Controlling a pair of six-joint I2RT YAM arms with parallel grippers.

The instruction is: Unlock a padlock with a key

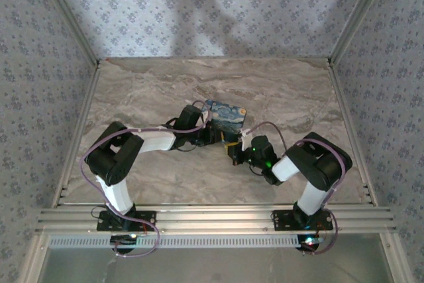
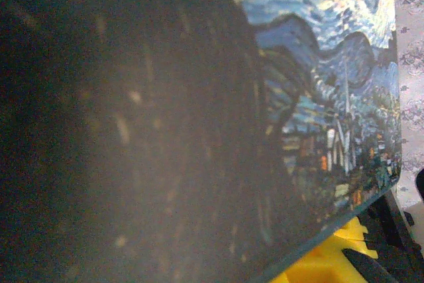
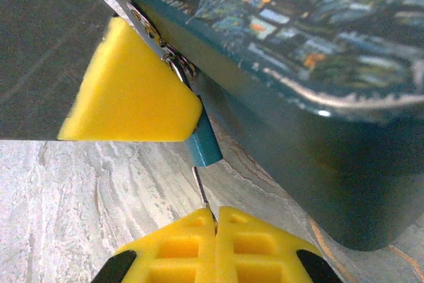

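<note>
The painted box (image 1: 225,114) sits near the middle of the table (image 1: 152,91), with both tools at its near side. The padlock (image 3: 204,145) hangs from the silver hasp (image 3: 173,63) on the box's front wall. Only its teal lower end shows, below a yellow finger (image 3: 126,91) of the left tool (image 1: 207,130) that lies against the hasp. I cannot tell how wide that tool stands. Just below the box's front wall, the right tool (image 3: 215,220) is pinched together on the thin metal key (image 3: 203,190) — its tip meets the padlock's underside.
</note>
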